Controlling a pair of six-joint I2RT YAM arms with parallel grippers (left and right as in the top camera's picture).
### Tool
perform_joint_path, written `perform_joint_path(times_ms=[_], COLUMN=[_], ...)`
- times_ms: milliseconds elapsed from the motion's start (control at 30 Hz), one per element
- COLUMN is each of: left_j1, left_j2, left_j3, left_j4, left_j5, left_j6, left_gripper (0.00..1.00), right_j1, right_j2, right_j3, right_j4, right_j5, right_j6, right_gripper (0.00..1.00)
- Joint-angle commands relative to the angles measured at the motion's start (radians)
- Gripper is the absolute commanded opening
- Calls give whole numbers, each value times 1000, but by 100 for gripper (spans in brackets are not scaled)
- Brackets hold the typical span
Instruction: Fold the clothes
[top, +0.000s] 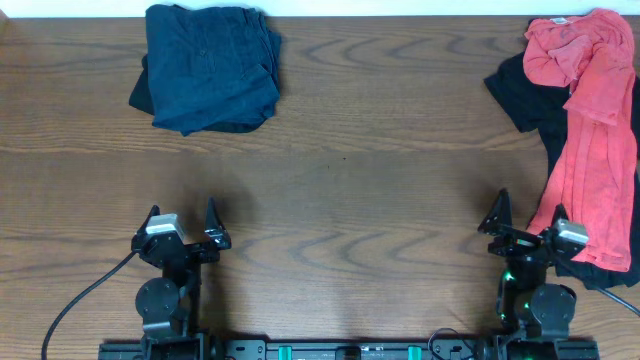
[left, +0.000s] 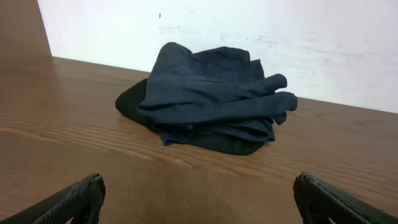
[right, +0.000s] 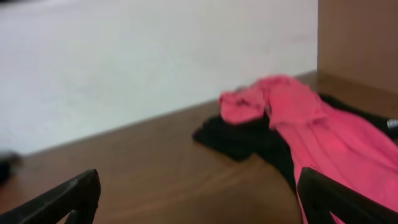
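Both arms sit at the near side, left gripper (top: 182, 210) and right gripper (top: 528, 214) spread wide, gripping nothing. The navy garment (top: 210, 68) is bunched far left; the coral-red T-shirt (top: 590, 150) sprawls over a black garment (top: 520, 95) far right.

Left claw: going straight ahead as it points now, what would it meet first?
Likely the white wall behind the table, passing above the crumpled dark navy fabric garment, centred ahead of the left claw across the wooden table; depth unclear.
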Motion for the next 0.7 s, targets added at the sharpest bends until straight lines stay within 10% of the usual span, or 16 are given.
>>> perform_joint_path(times_ms=[0,667], left_j1=[4,4], left_j2=[-5,-5], left_j3=[-14,-14], left_j4=[-37,-37], left_j5=[33,34], left_j6=[-5,-6], left_gripper=[98,98], right_j1=[12,12], right_j2=[-7,112], right_j3=[-1,-1], right_j4=[66,313], right_j5=[-32,-84], right_j6=[-9,84], right_gripper=[99,99])
